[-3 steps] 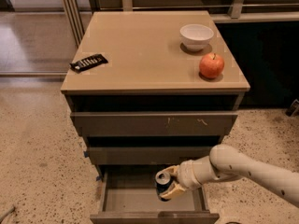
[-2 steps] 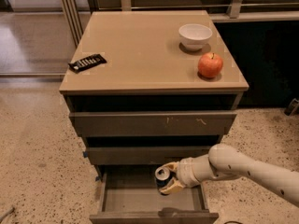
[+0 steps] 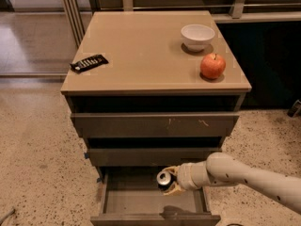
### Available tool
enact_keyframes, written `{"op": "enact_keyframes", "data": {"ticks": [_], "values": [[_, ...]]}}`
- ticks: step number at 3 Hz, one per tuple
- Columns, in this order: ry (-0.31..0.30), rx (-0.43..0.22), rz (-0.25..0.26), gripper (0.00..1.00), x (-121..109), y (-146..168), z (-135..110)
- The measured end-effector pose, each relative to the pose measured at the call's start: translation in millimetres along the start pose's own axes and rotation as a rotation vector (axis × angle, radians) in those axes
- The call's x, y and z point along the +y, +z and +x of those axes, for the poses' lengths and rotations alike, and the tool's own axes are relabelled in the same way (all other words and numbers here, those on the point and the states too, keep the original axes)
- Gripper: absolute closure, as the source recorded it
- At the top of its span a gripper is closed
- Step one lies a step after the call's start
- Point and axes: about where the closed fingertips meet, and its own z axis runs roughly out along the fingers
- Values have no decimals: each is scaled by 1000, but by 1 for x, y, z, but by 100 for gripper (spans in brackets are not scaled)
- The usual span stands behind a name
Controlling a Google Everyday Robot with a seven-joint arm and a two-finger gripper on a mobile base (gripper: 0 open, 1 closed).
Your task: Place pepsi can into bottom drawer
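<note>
Can (image 3: 164, 178) seemingly within pincer (image 3: 170, 182) over drawer (image 3: 141, 202)

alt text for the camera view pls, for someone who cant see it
The robot's gripper holds the pepsi can in its jaws over the open bottom drawer of a three-drawer cabinet. On its top sit a white bowl, a red apple and a flat black object.

Our gripper (image 3: 169, 181) grips the can (image 3: 164, 177) above the bottom drawer (image 3: 155, 218). Up top, the bowl (image 3: 197, 36) sits behind the apple (image 3: 212, 66), snack bar left.
</note>
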Motion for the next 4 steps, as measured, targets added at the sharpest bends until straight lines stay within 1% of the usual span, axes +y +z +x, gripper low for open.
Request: {"op": "enact_keyframes", "data": {"ticks": [1,2,3,4], "values": [[-31,7,33,100,-8,21,31],[-24,-20,41,100,-17,48,68],[28,-75,45,100,-31,78,112],[84,-114,23,100,-36,105,149]]}}
